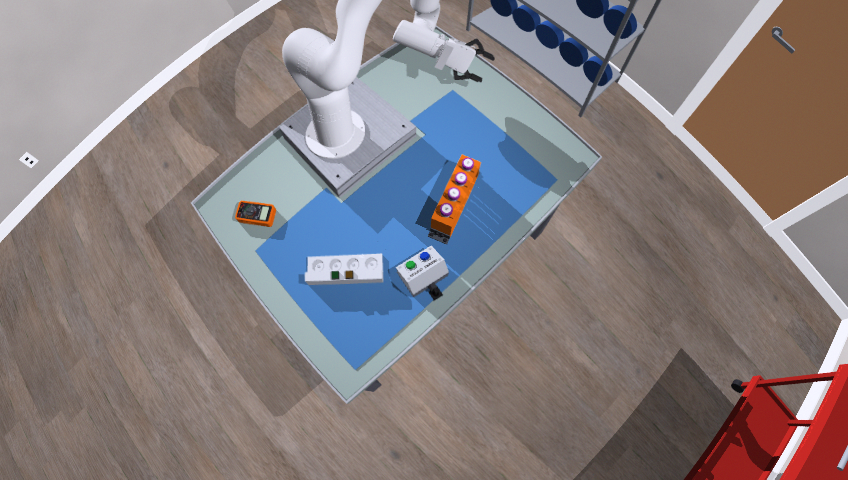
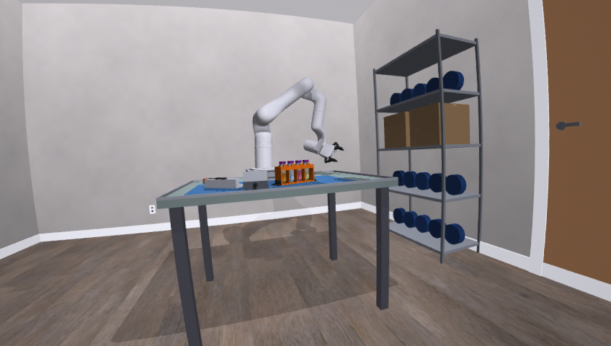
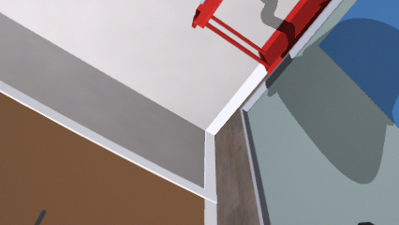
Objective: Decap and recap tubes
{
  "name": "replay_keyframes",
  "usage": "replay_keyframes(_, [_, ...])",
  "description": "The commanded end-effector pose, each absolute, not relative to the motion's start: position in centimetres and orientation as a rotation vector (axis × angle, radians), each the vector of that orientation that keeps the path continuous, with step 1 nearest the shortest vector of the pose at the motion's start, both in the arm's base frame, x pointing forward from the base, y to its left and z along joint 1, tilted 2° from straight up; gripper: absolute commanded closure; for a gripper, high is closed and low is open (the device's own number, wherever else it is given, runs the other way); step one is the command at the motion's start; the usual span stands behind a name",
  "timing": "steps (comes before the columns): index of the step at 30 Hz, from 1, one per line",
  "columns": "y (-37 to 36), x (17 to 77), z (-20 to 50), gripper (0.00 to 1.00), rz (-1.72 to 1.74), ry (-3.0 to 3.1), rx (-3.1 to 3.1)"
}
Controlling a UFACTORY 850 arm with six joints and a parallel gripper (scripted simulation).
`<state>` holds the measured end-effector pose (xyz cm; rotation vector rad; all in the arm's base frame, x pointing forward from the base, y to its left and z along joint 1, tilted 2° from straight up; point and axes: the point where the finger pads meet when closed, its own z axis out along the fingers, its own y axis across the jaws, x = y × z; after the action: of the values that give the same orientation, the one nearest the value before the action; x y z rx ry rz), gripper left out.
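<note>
The orange decapping station (image 1: pixel 455 199) stands on the blue mat with all of its tubes capped in purple and white; it also shows in the exterior view (image 2: pixel 294 172). The white cap tray (image 1: pixel 343 269) has its nests empty and both lamps dark. The key housing (image 1: pixel 421 271) carries the green READY key (image 1: pixel 410 265) and the blue CYCLE key (image 1: pixel 424 256). My gripper (image 1: pixel 474 59) (image 2: pixel 335 153) is open and empty. It hangs high over the table's far corner, well away from the station. The wrist view shows the table edge, the wall, the floor, the red cart and the brown door.
An orange multimeter (image 1: pixel 254 212) lies at the table's left side. The arm's base plate (image 1: pixel 348 133) sits at the back. A metal shelf (image 2: pixel 429 145) with blue rolls and a box stands close to the gripper. A red cart (image 1: pixel 779 428) is off the table.
</note>
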<state>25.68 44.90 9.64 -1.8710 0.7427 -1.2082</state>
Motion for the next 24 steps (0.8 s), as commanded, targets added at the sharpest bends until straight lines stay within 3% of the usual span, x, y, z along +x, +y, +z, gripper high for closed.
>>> replay_keyframes(1, [44.94,25.69,9.69,0.00,-1.208,0.743,-1.869])
replay_keyframes(17, [44.94,25.69,9.69,0.00,-1.208,0.743,-1.869])
replay_keyframes(18, [44.94,25.69,9.69,0.54,-1.208,0.743,-1.869])
replay_keyframes(24, [44.94,25.69,9.69,0.54,-1.208,0.743,-1.869])
